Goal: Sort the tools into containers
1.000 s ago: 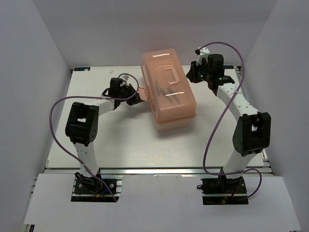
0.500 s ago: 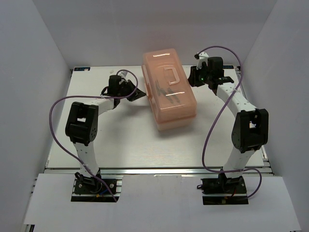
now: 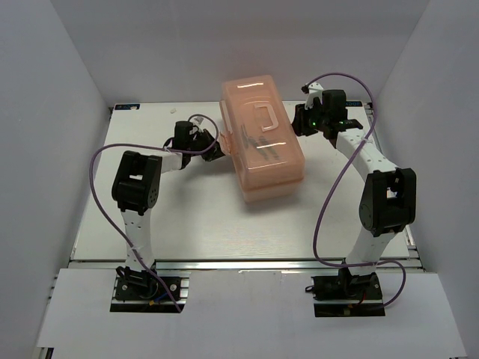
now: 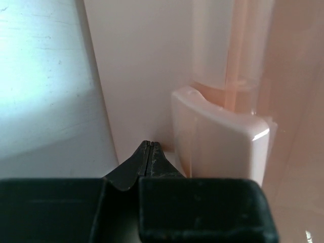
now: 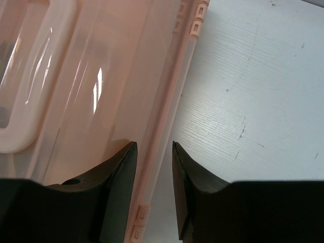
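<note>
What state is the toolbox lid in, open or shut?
Shut: the lid lies flat on the toolbox base, its handle on top.

The overhead camera looks down from above and behind the arm bases, with the whole table [image 3: 187,217] and the pink box [image 3: 262,142] in view. The left wrist camera peers past the left tool [image 4: 148,147], very near the box's left side. The right wrist camera looks past the right tool [image 5: 154,152], close over the box's right rim and the table beside it. All three views share the box.

White table [image 3: 187,217], pink toolbox [image 3: 262,142] on it
</note>
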`<state>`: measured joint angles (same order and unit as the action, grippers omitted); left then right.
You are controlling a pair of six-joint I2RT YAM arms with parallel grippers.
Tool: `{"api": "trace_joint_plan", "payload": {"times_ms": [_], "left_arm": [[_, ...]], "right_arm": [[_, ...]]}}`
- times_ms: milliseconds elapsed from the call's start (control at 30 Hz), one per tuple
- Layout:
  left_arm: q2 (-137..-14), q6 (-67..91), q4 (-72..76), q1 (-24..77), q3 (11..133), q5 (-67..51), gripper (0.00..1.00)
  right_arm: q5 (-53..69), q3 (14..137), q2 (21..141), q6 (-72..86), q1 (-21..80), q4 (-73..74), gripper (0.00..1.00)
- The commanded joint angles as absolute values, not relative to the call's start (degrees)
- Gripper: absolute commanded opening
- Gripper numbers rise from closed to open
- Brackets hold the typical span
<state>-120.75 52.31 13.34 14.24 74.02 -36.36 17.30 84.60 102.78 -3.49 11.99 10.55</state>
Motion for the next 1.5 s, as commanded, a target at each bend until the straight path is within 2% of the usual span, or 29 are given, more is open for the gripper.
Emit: {"api": "trace_joint_plan", "payload": {"times_ms": [0,600,700,833,967,1100,1200,1467], "left_arm": [[-120.1,57.6,25.5,15.6,75.2,-44.0,0.07],[-118.9,79.8,60.7,15.6,65.4,-53.4,0.02],[-120.1,83.3,65.3,15.6,64.4,-54.4,0.02],[-119.4,83.3,64.3,15.6,63.6,-53.8,0.02],[-117.3,77.7,51.7,15.6,65.1,-52.4,0.01],[-112.9,55.0,13.9,15.8,74.6,-44.9,0.0],[-112.9,48.4,2.1,15.9,79.7,-40.8,0.0],[-113.0,41.8,-12.2,17.9,86.7,-33.2,0.0]], "right_arm": [[24.8,84.6,103.3,-3.1,13.5,11.7,0.41],[25.9,84.8,103.7,-4.0,13.6,12.3,0.41],[25.8,84.7,103.7,-4.0,13.6,12.2,0.41],[25.4,84.8,103.6,-4.6,13.7,12.7,0.41],[24.0,85.2,103.7,-5.8,14.2,13.3,0.41],[23.5,85.5,103.7,-6.2,14.6,13.8,0.41],[23.2,85.5,103.9,-6.4,14.7,13.9,0.41],[22.7,86.2,104.2,-7.3,15.4,14.7,0.41]]}}
